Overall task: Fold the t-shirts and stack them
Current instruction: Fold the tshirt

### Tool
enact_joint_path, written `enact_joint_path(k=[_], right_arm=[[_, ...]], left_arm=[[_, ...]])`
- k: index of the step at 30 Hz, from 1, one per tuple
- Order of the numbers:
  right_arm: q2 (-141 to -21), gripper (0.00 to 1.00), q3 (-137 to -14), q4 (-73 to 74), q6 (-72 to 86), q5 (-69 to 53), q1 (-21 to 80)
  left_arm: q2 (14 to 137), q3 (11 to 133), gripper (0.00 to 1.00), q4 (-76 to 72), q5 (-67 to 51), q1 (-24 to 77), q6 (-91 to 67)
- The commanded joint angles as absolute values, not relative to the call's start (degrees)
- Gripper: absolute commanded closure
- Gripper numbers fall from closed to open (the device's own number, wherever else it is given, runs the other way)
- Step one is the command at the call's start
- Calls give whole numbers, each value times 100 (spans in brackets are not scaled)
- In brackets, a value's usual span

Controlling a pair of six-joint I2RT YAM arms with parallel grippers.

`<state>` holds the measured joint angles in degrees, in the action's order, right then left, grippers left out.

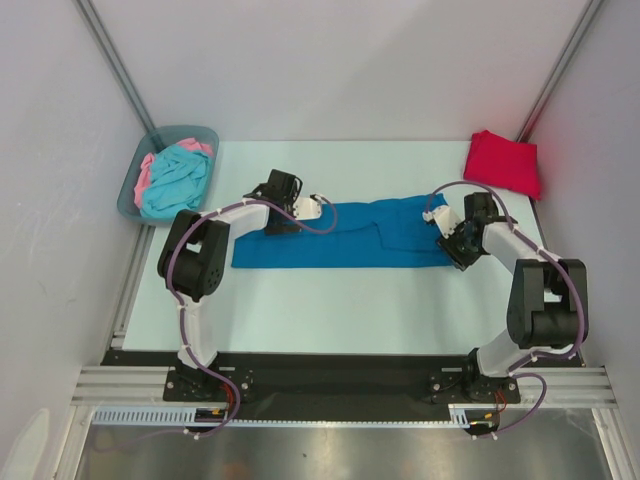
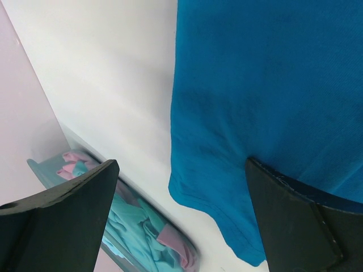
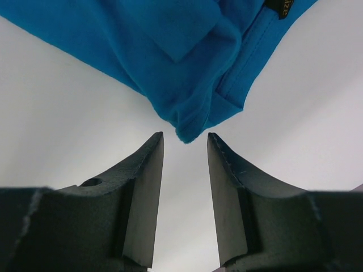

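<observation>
A deep blue t-shirt (image 1: 340, 238) lies folded into a long strip across the middle of the table. My left gripper (image 1: 287, 214) hovers over its back left end, open wide. In the left wrist view the left gripper (image 2: 181, 161) spans the blue t-shirt's (image 2: 272, 85) hem, one finger (image 2: 295, 221) over the cloth. My right gripper (image 1: 452, 247) is at the shirt's right end. In the right wrist view the right gripper (image 3: 185, 136) stands open, and a bunched corner of the blue t-shirt (image 3: 170, 51) lies just at its tips, unclamped. A red t-shirt (image 1: 502, 162) lies folded at the back right.
A grey-blue bin (image 1: 132, 195) stands at the back left corner, holding a turquoise t-shirt (image 1: 178, 182) and a pink t-shirt (image 1: 146, 172). The left wrist view shows that bin (image 2: 39, 168) below the shirt's hem. Walls close in the table on three sides.
</observation>
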<state>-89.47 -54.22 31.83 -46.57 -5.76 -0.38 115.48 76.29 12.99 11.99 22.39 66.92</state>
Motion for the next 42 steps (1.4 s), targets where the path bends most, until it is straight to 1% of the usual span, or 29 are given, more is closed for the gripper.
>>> enact_joint_path(k=[1, 13, 16, 17, 20, 22, 31, 34, 36, 37, 38, 42], right_arm=[[-9061, 59, -5458, 2945, -4641, -457, -18], [-9264, 71, -5467, 2821, -4623, -396, -18], [-9272, 78, -5475, 2804, -4658, -378, -18], [-9272, 83, -5493, 2812, -4667, -378, -18], [-9342, 92, -5589, 2883, -4719, -308, -18], [-9439, 94, -5651, 2927, -4755, -220, -26], [-9835, 91, -5994, 3059, -4913, -53, -237], [-9896, 89, -6012, 3050, -4913, -44, -246], [-9967, 85, -6099, 3085, -4896, -18, -237], [-9993, 81, -6108, 3111, -4878, 0, -237], [-10019, 75, -6126, 3111, -4878, 0, -237], [-10011, 66, -6126, 3103, -4965, 368, -298]], left_arm=[[11347, 7638, 0, 1371, 1169, 2294, 6741], [11338, 7638, 0, 1397, 1178, 2303, 6741], [11347, 7646, 0, 1397, 1160, 2294, 6741], [11347, 7655, 0, 1397, 1160, 2294, 6741], [11338, 7647, 0, 1406, 1143, 2294, 6750], [11338, 7646, 0, 1406, 1143, 2303, 6759], [11338, 7629, 0, 1398, 1134, 2285, 6794], [11329, 7620, 0, 1406, 1134, 2285, 6794], [11320, 7611, 0, 1398, 1125, 2285, 6794], [11320, 7611, 0, 1397, 1134, 2294, 6794], [11320, 7603, 0, 1389, 1125, 2285, 6794], [11329, 7594, 0, 1389, 1142, 2285, 6846]])
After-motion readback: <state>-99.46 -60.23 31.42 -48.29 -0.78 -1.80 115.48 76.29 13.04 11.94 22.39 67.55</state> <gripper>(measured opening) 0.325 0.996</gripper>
